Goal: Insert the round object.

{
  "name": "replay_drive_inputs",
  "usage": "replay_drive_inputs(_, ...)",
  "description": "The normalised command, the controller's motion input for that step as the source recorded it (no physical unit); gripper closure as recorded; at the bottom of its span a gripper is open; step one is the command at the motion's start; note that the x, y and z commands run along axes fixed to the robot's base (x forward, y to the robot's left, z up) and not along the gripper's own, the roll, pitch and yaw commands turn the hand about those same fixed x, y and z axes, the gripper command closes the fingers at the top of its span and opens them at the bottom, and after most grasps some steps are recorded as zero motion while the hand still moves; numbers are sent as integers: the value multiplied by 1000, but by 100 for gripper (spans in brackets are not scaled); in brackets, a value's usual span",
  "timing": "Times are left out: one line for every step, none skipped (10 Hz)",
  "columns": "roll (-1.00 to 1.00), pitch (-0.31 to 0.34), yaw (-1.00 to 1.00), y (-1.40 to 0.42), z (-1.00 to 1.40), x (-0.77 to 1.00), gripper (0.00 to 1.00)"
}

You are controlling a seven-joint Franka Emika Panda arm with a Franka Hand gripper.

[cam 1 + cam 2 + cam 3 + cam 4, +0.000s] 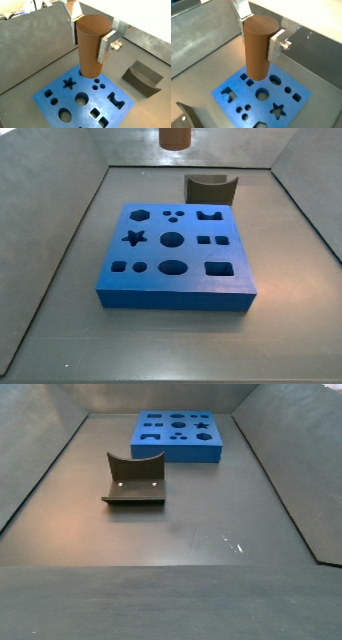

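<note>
My gripper (pixel 90 37) is shut on the round object (pixel 89 55), a tall reddish-brown cylinder peg held upright near its top between the two silver fingers (pixel 107 47). It also shows in a wrist view (pixel 256 60), gripper (pixel 260 35). The peg hangs above the blue block (pixel 67 95) with its several shaped holes (pixel 278 97). In a side view only the peg's lower end (pixel 174 138) shows, well above the block (pixel 174 288). The block also shows in a side view (pixel 181 452), where gripper and peg are out of view.
A dark grey arch-shaped block (pixel 141 77) lies on the grey floor beside the blue block; it shows in both side views (pixel 210 186) (pixel 134 479). Grey sloping walls (pixel 67 208) enclose the floor.
</note>
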Motion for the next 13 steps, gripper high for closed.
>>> replay_drive_inputs(3,-79,0,17,-1000,-609,100)
replay_drive_inputs(0,-70,0,11,-1000,-614,100)
replay_drive_inputs(0,-63,0,0,-1000,-603,100)
replay_drive_inputs(0,-89,0,0,-1000,0,100)
replay_drive_inputs(-23,-107,-20,-60,-1000,543,100)
replay_drive_inputs(-39,-100,-60,-117,-1000,583,100)
replay_drive_inputs(0,-73,-69,-40,-1000,571,100)
replay_drive_inputs(0,-69,-60,-51,-1000,580,100)
replay_drive_inputs(0,-43,-43,0,-1000,571,100)
replay_drive_inputs(0,0,-57,0,-911,594,100)
replay_drive_inputs(11,0,-14,0,-626,486,100)
replay_drive_inputs(3,20,-9,0,-111,120,100)
replay_drive_inputs(0,6,0,0,0,14,100)
